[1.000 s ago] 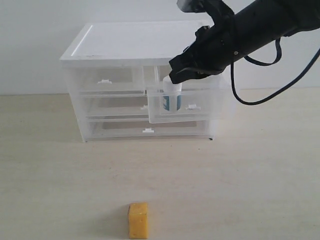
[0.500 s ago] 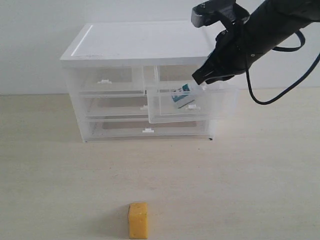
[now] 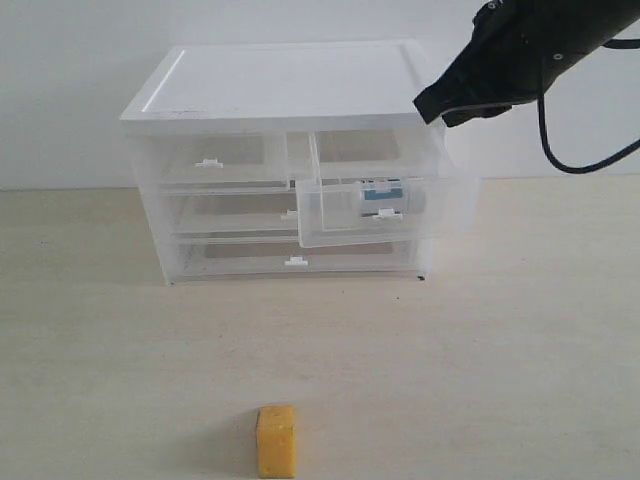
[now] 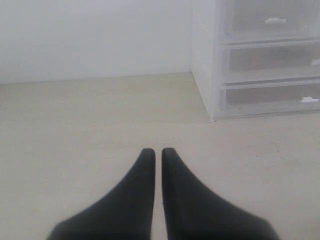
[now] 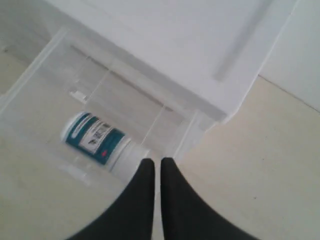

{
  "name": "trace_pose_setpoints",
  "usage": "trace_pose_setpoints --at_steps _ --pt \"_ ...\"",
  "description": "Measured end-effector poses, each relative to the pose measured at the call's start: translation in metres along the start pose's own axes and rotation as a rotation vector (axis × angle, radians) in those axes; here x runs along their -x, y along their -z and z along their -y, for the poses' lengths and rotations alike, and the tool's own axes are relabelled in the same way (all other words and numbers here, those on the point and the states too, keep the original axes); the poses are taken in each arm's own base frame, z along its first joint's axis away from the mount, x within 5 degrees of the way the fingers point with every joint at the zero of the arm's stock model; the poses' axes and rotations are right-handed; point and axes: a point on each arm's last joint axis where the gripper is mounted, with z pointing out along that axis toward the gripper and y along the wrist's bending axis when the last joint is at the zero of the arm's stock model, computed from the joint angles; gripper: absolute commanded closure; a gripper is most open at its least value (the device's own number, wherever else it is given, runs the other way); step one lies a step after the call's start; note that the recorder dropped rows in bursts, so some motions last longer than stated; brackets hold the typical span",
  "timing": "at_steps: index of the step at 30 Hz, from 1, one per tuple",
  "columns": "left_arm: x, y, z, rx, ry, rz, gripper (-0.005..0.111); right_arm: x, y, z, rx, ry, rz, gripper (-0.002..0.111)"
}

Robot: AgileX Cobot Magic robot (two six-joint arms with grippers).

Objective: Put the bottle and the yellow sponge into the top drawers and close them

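The bottle (image 3: 383, 192) (image 5: 100, 140) lies on its side inside the right top drawer (image 3: 330, 222), which is pulled out of the cabinet. My right gripper (image 5: 157, 160) hangs above that drawer's right end, shut with nothing between its fingers; in the exterior view only its dark arm (image 3: 480, 80) shows clearly. The left top drawer (image 3: 210, 163) sits pushed in. The yellow sponge (image 3: 276, 440) stands alone on the table near the front edge. My left gripper (image 4: 157, 151) is shut and empty, well above the table, left of the cabinet; it is out of the exterior view.
The white drawer cabinet (image 3: 280, 90) (image 4: 205, 60) stands at the back against the wall, with two full-width drawers (image 3: 290, 255) below the top pair. A black cable (image 3: 585, 165) loops down from the right arm. Bare table lies between cabinet and sponge.
The right gripper let go of the bottle, which tipped over and now lies flat in the open drawer. The right arm rose and drew back to the upper right.
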Motion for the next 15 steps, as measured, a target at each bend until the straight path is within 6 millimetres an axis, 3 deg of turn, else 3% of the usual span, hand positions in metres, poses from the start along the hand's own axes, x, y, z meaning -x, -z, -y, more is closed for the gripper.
trace_pose_setpoints --at_steps 7,15 --pt "0.0 0.0 0.0 0.0 0.0 0.0 0.103 -0.012 0.011 -0.025 0.257 0.022 -0.096 0.107" --pt "0.0 0.0 0.0 0.0 0.0 0.0 0.103 -0.029 -0.005 -0.067 0.367 0.13 -0.151 0.107"
